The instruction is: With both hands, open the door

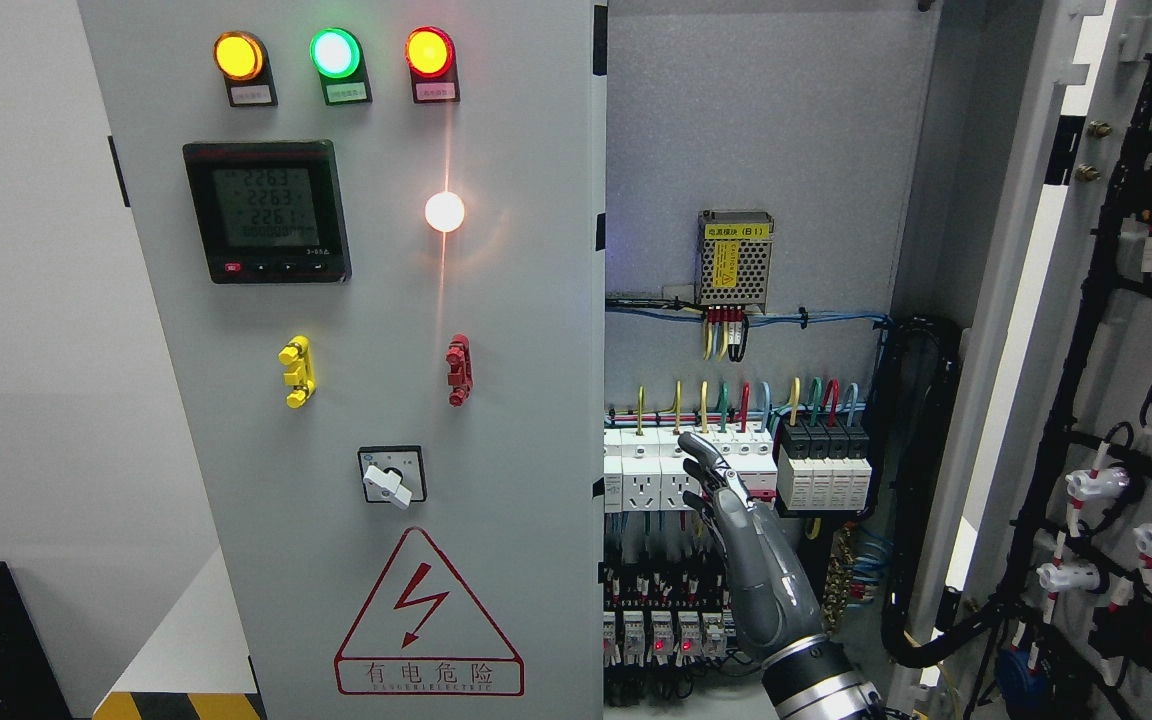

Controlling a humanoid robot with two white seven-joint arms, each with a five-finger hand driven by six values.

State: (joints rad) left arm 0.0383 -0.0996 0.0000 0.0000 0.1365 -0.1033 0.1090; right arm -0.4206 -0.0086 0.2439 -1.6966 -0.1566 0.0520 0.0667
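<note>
Right-hand grey steel cabinet door is swung wide open, inner face toward the camera, with black wiring looms and white connectors running down it. Left-hand grey steel door looks shut or nearly so, front face square to the camera: three round indicator lamps (amber, green, red), black digital meter, a lit white lamp, yellow handle, red handle, white rotary switch, red high-voltage warning triangle.

Grey metal robot right hand comes up from the bottom edge right of middle, inside the opening. Fingers are extended and relaxed, gripping nothing. They sit in front of the row of white circuit breakers; can't tell whether they touch. The hand is close to the left door's free edge but not touching it.

Left hand is not in view.

Also visible inside: perforated metal power supply with yellow label, black breaker block.

Judgement: about half done. Right door is open. What's left is the left door: a hand has to reach its free edge by the centre seam or a handle and pull.
</note>
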